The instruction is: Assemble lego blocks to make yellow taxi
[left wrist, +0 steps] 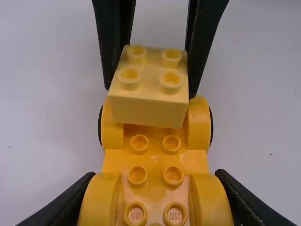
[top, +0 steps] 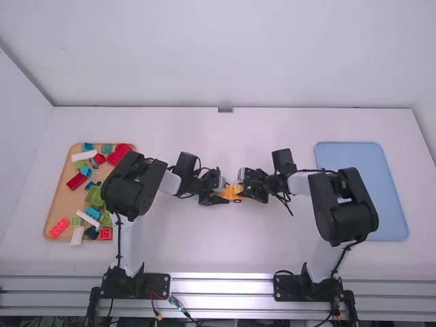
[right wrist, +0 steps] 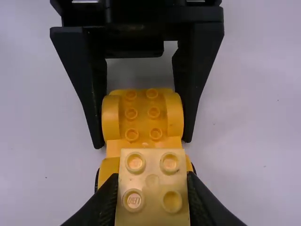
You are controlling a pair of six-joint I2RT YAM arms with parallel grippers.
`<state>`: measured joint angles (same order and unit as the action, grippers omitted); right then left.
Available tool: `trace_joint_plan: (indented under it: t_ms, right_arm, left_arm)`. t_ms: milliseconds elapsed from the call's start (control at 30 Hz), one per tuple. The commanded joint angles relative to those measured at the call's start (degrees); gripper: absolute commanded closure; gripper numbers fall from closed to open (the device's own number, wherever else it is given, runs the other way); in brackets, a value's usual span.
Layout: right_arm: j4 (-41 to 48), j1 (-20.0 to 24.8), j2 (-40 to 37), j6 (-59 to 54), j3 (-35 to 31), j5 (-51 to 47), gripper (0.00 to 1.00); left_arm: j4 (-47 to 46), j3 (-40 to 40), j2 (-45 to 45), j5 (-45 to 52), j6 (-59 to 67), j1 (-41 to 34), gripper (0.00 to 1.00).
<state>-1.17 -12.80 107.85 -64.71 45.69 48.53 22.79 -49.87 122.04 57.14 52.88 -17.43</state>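
Chassis [left wrist: 155, 157], yellow, runs its long axis left to right over the white table [top: 204, 245]. Wooden tray [top: 60, 197] holds mixed coloured blocks [top: 76, 181]; a blue tray [top: 392, 204] sits right. Left gripper [top: 223, 195] pinches the chassis's left end between its fingers; right gripper [top: 244, 187] grips a pale yellow brick [right wrist: 153, 180] at the other end.

"LEGO" stands on studs [left wrist: 136, 214] of the yellow car base [left wrist: 155, 161] and the pale yellow block [right wrist: 152, 192].
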Motion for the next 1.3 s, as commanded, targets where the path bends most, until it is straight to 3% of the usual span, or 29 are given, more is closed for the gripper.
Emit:
trace_joint_plan:
  t_ms: [0,567,767,900,1033,1133,1267]
  right_arm:
    - [0.2,0.0,0.5,-0.7,1.2,0.9,0.84]
    - [-0.4,-2.6,0.5,-0.9,1.2,-1.0,0.87]
    - [-0.3,-1.8,0.5,0.2,1.2,-0.9,0.82]
    - [-0.3,-2.1,0.5,0.2,1.2,-0.8,0.71]
    - [-0.3,-2.1,0.5,0.2,1.2,-0.6,0.46]
    - [-0.3,-2.2,0.5,0.4,1.2,-0.6,0.37]
    - [-1.2,-1.9,0.5,0.5,1.2,0.8,0.35]
  left_arm:
    - [-0.7,0.3,0.9,-1.1,-0.8,-0.6,0.68]
    - [-1.3,0.3,0.9,-1.1,-0.9,-0.7,0.69]
    - [-1.3,0.3,0.9,-1.1,-0.8,-0.7,0.69]
    - [-1.3,0.3,0.9,-1.1,-0.8,-0.5,0.69]
    - [-1.3,0.3,0.9,-1.1,-0.8,-0.7,0.69]
    - [-1.3,0.3,0.9,-1.1,-0.8,-0.4,0.69]
    - [-1.3,0.3,0.9,-1.1,-0.8,-0.7,0.69]
